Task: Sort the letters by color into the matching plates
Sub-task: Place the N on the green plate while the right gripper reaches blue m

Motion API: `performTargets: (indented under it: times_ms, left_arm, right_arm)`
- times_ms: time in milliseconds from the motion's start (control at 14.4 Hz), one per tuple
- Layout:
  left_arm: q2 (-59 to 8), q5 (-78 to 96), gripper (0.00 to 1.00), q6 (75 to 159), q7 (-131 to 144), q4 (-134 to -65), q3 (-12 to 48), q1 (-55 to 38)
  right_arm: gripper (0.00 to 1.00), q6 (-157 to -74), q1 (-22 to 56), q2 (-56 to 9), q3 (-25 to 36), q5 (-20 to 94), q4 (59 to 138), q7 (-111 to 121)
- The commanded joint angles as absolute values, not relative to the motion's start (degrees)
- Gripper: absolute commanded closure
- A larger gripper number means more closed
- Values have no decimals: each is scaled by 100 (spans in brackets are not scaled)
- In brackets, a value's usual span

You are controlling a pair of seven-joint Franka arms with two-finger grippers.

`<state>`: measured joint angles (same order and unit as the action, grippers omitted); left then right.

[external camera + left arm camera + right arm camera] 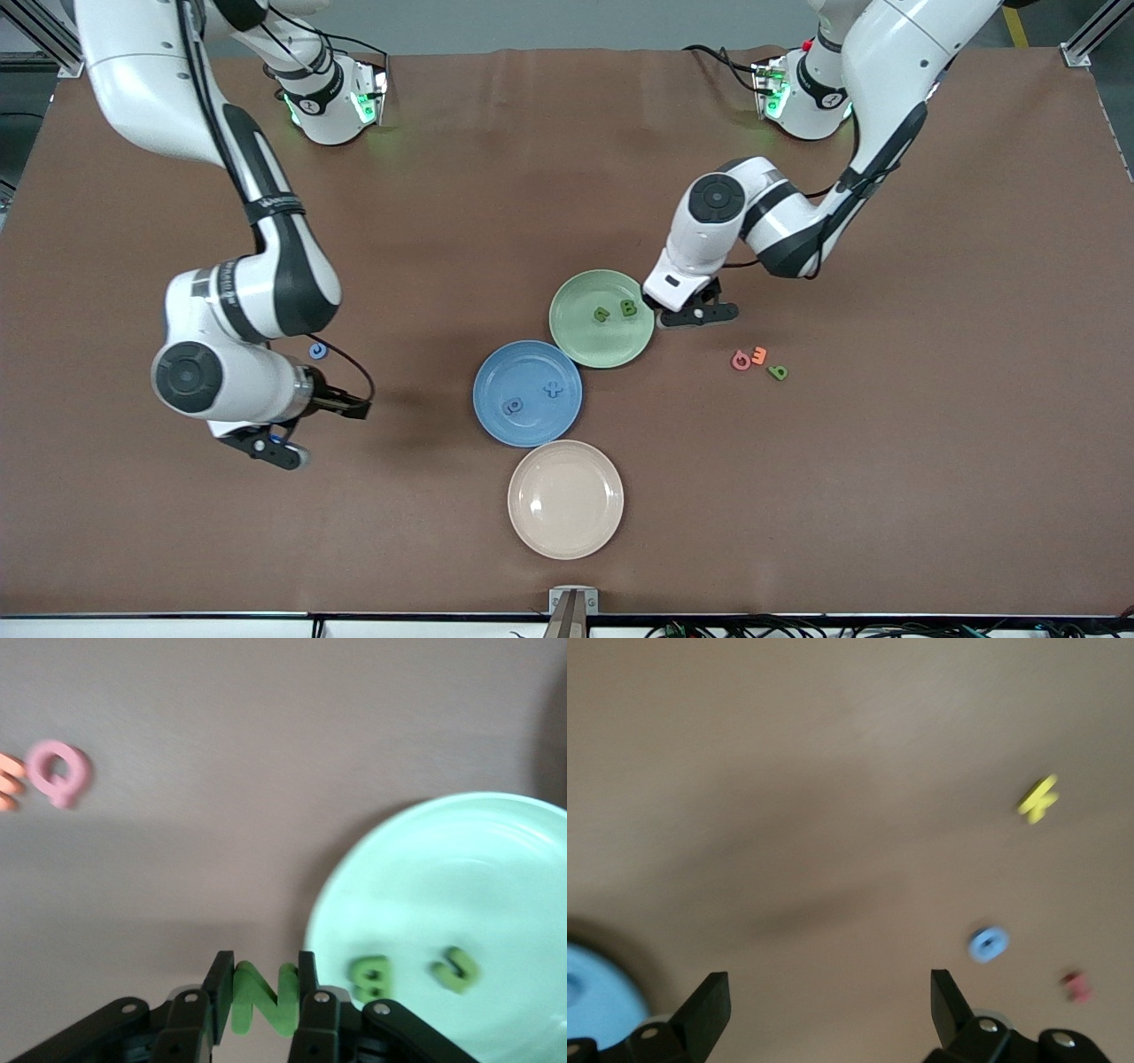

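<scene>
The pale green plate (580,350) holds two green letters (601,314) (628,308). The blue plate (496,372) beside it holds two blue pieces (513,407) (554,389). My left gripper (697,312) is low over the table beside the green plate's rim, shut on a green N (263,999). The left wrist view shows the plate (496,859) and its letters (370,977). Another green letter (778,372) lies on the table toward the left arm's end. My right gripper (332,434) is open and empty over bare table, near a blue ring piece (318,351), which also shows in the right wrist view (989,943).
A cream plate (565,499) lies nearer the front camera than the blue plate. A pink Q (741,361) and an orange piece (758,355) lie beside the loose green letter. The right wrist view shows a yellow piece (1037,798) and a red piece (1075,986) on the table.
</scene>
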<state>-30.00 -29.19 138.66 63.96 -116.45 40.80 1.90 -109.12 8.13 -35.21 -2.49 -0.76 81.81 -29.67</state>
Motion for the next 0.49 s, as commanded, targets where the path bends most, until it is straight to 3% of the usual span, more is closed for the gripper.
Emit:
performTargets:
  times_ms: [0, 417]
  left_arm:
    - [-3322, -2725, 80, 13632, 6661, -11102, 4087, -131]
    - [-3866, -2663, 80, 13623, 7276, -10407, 4025, -781]
  right_arm:
    - [0, -11442, 239, -2883, -352, -386, 9236, -2087]
    - [0, -12734, -983, -2725, -360, -404, 10291, 673]
